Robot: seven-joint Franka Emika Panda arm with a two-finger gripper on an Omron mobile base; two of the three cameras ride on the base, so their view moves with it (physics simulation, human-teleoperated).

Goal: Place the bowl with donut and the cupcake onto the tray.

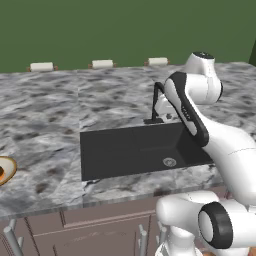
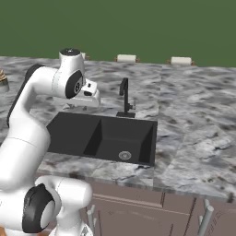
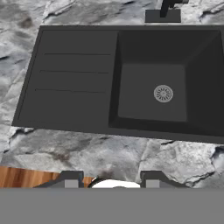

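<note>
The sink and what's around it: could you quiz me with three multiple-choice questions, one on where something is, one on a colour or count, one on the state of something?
1. Where does the tap stand?
A. behind the sink
B. inside the basin
C. on the front counter edge

2. What colour is the sink?
A. white
B. black
C. steel grey

3. What is the state of the gripper?
A. shut on a bowl
B. shut on the tap
C. open, holding nothing

Answers:
1 A: in both base views the tap's base sits on the counter along the sink's far edge.
2 B: sink and ribbed drainboard are matt black in every view.
3 C: in the hand view the two fingertips stand apart above the sink with nothing between them.
</note>
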